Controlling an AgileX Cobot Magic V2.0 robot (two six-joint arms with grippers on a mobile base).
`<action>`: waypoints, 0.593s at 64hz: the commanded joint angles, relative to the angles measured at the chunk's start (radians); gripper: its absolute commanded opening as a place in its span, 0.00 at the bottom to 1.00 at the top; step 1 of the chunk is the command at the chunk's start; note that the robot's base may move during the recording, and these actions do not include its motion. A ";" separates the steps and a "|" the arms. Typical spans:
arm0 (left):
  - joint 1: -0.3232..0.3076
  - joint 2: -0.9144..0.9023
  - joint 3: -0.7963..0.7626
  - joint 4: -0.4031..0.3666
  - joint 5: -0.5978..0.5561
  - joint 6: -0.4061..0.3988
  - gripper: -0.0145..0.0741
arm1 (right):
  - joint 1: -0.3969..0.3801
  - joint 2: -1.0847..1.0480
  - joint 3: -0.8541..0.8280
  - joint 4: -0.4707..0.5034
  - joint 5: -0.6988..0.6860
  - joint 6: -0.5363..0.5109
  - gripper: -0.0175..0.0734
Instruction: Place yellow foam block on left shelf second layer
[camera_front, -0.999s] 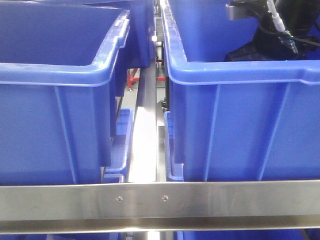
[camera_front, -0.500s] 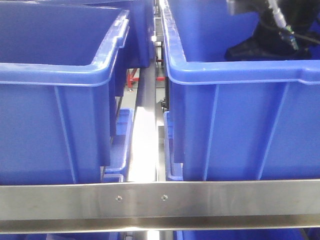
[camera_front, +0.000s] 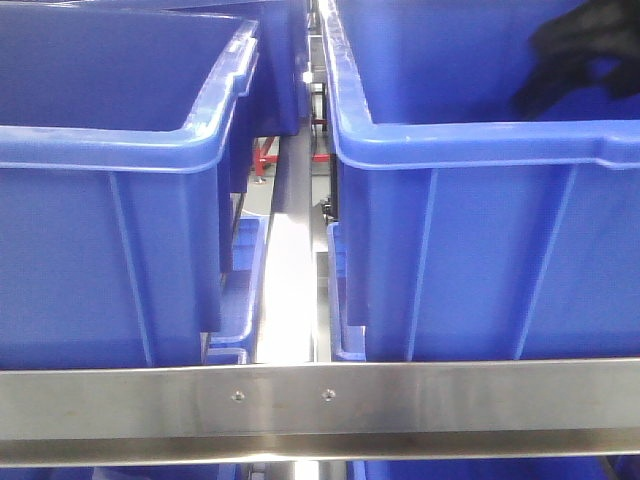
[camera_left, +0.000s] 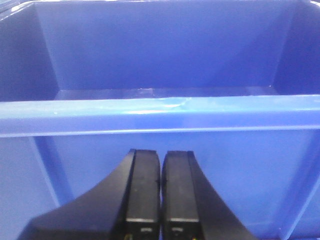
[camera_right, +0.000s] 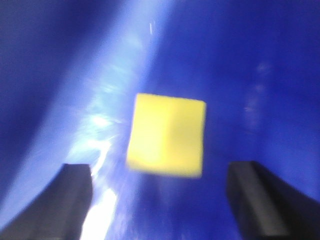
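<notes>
The yellow foam block (camera_right: 166, 135) lies on the floor of a blue bin (camera_right: 260, 75) in the blurred right wrist view. My right gripper (camera_right: 161, 167) is open just short of it, with its dark fingers (camera_right: 75, 195) wide on either side and not touching it. In the front view only a dark blurred part of the right arm (camera_front: 585, 55) shows inside the right blue bin (camera_front: 480, 240); the block is hidden there. My left gripper (camera_left: 160, 152) is shut on nothing, facing a blue bin's outer wall (camera_left: 240, 170). I cannot tell which level is the left shelf's second layer.
A second blue bin (camera_front: 110, 240) stands at the left, with a narrow gap and a steel post (camera_front: 290, 270) between the two. A steel rail (camera_front: 320, 400) crosses the front below both bins. More blue bins show behind and below.
In the front view the right arm has moved to the right and up, partly out of the picture. Its grey housing and cables have left the picture and only a dark blur remains.
</notes>
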 joint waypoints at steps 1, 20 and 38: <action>-0.003 -0.013 0.026 -0.003 -0.088 -0.004 0.32 | -0.006 -0.140 0.046 -0.012 -0.106 0.000 0.64; -0.003 -0.013 0.026 -0.003 -0.088 -0.004 0.32 | -0.006 -0.494 0.214 -0.012 -0.112 0.000 0.25; -0.003 -0.013 0.026 -0.003 -0.088 -0.004 0.32 | -0.006 -0.853 0.373 -0.012 -0.110 -0.006 0.25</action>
